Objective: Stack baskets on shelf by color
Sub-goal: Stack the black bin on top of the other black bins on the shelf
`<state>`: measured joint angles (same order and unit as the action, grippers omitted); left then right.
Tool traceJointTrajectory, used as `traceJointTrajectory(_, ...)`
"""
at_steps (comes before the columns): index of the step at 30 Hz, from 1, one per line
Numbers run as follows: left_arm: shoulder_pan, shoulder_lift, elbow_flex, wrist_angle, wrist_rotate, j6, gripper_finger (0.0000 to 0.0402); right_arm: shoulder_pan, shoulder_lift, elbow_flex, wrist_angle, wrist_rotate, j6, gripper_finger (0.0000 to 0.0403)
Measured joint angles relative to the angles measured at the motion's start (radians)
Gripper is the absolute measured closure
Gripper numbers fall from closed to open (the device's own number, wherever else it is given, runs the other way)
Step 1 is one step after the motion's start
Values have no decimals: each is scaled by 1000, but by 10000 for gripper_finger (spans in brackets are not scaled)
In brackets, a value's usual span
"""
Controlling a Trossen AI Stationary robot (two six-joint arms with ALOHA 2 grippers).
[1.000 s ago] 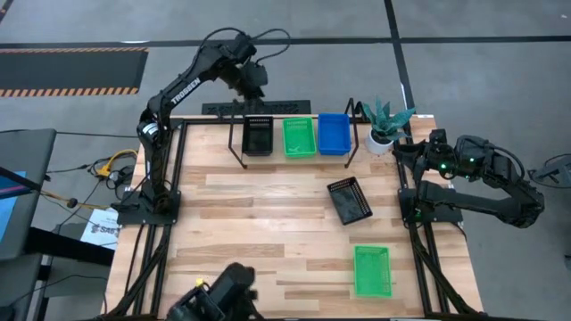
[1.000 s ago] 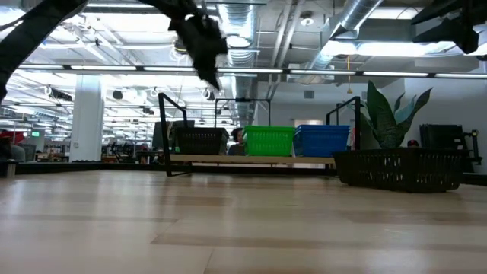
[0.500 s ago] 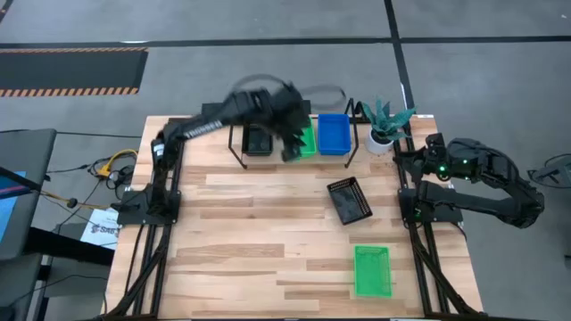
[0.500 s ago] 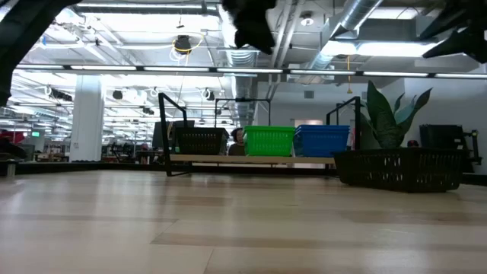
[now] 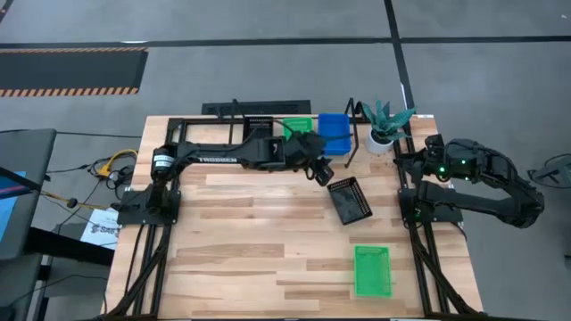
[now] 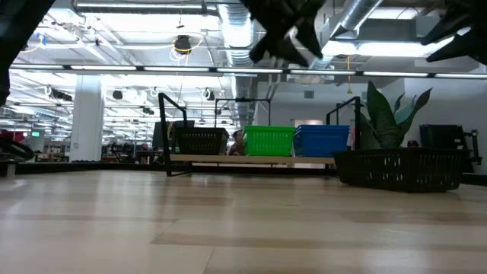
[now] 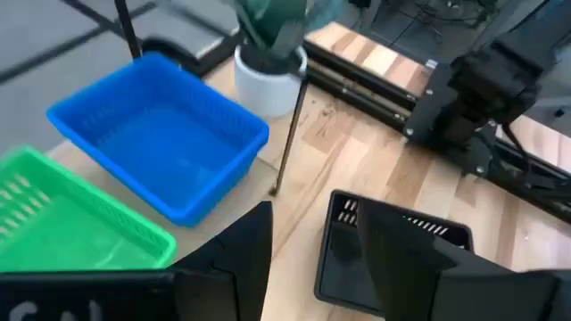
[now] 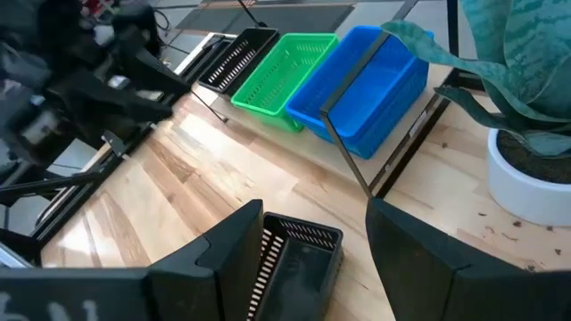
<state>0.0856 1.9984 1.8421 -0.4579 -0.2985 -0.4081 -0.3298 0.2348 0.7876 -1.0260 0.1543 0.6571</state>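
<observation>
The left gripper [image 5: 319, 171] hangs with its jaws part open and empty, above the surface between the shelf [image 5: 239, 153] and the loose black basket [image 5: 349, 200]. Through its wrist camera the black basket sits just beyond the fingers [image 7: 239, 254], tilted relative to them. The arm stretches across the shelf front, hiding most of the black basket on the shelf's left end; the green basket [image 5: 298, 127] and blue basket [image 5: 335, 133] beside it show at the shelf's middle and right.

The step in hand looks like the reach for the loose black basket, to be stacked on the black one on the shelf. The next move calls for lowering over one rim, turning the wrist to match the basket's slant, then closing on the thin wall.

A second green basket [image 5: 372, 270] lies near the surface's front edge, well apart. The right gripper [image 8: 308, 259] waits by the plant [image 5: 385, 120], jaws wide and empty.
</observation>
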Motion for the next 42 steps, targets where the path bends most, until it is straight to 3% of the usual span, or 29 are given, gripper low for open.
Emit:
traceJointTrajectory(9,-23,-1,-212,237,-45,-157,248,0,0,0,-35,0,-2,179)
traceJointTrajectory(15,-28,-1,-263,324,-68,-169,248,0,0,0,-62,-6,-2,179)
traceJointTrajectory(23,-35,97,-207,382,-24,-191,248,3,0,0,-71,-7,-2,179)
traceJointTrajectory(26,-36,122,-164,307,-20,-193,248,2,-1,0,-71,-6,-2,179)
traceJointTrajectory(42,-43,133,-129,240,-38,-230,248,2,0,0,-73,-1,-2,179)
